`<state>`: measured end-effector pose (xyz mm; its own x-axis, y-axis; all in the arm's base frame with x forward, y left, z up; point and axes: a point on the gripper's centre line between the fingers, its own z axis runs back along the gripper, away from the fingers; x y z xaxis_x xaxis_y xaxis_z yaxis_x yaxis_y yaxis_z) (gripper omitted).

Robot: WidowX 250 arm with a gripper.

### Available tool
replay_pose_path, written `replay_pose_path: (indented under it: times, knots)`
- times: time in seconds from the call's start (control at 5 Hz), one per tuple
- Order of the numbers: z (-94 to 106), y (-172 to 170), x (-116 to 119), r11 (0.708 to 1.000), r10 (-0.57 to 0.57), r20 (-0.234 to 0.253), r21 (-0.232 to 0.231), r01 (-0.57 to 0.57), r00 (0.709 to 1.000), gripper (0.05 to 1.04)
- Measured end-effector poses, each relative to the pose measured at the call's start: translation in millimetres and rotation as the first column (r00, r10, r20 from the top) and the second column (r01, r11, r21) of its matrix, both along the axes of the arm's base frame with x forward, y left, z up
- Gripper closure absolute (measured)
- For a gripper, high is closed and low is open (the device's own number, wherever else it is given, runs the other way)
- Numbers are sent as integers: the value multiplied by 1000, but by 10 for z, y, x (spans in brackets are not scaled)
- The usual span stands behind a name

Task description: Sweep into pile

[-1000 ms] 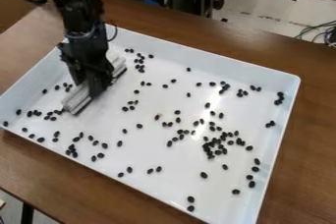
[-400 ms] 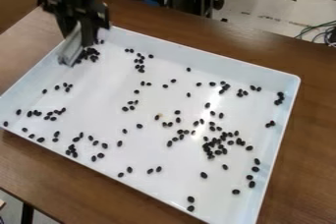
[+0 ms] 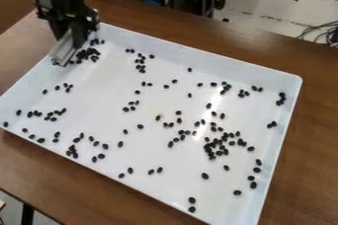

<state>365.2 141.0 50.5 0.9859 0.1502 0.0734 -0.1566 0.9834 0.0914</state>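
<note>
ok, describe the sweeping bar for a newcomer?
Find the white tray, upper-left corner, at the black gripper. The bar is the pale grey piece it holds, beside clustered black ovals. Unlike those small ovals, it is long and straight-edged.

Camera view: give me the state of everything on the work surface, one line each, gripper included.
Tray: lying flat on the table, open-topped
Gripper: closed on the bar, at the tray's upper-left corner
Light bar: held, slanted
Black beans: mostly scattered, some bunched beside the bar, not in one pile
</note>
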Motion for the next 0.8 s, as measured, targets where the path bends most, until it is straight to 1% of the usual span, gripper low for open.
replay_pose_path:
  times: [0.2, 0.4, 0.6, 0.8]
  knots:
    - [-89, -8, 48, 991, -131, 7, -41, 131, 991, 729]
    - [-86, 29, 73, 983, -181, 24, -28, 182, 983, 729]
    - [-83, 97, 102, 987, -160, 35, 19, 160, 986, 729]
    - [-199, 161, 108, 991, -126, -7, 33, 126, 992, 729]
